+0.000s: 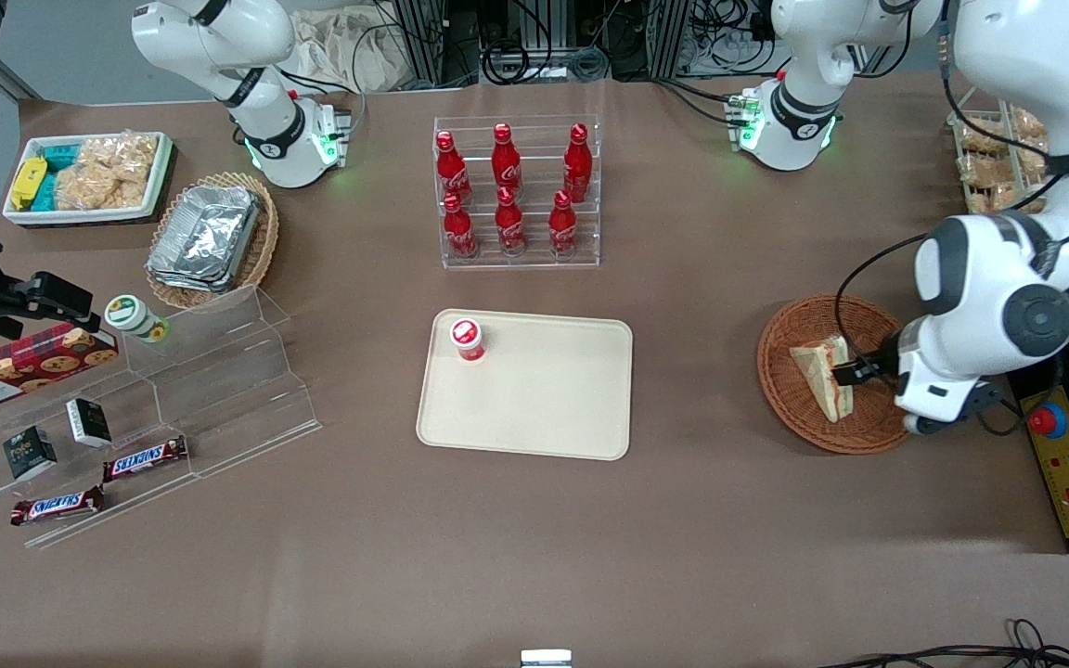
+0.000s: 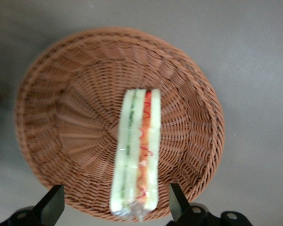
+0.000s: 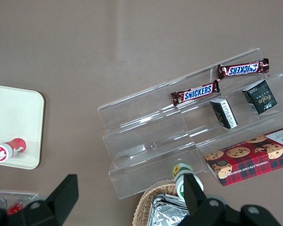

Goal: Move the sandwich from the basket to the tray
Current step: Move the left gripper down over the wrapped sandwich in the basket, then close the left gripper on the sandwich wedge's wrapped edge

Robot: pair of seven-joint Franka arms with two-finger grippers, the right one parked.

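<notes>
The sandwich (image 1: 820, 374) (image 2: 136, 150), a pale wedge with red and green filling along its edge, lies in the reddish-brown wicker basket (image 1: 799, 320) (image 2: 70, 103) toward the working arm's end of the table. My left gripper (image 1: 848, 374) (image 2: 115, 205) is well above the basket and open. Its two dark fingers (image 2: 52, 207) are still high above the sandwich. The beige tray (image 1: 553, 408) lies mid-table, well apart from the basket, with a small red can (image 1: 467, 339) standing in one corner.
A clear rack of red bottles (image 1: 516, 190) stands farther from the front camera than the tray. A yellow control box (image 1: 1068, 464) lies beside the basket. Toward the parked arm's end are an acrylic step stand (image 1: 210, 380) with snack bars and a tan basket of foil containers (image 1: 210, 237).
</notes>
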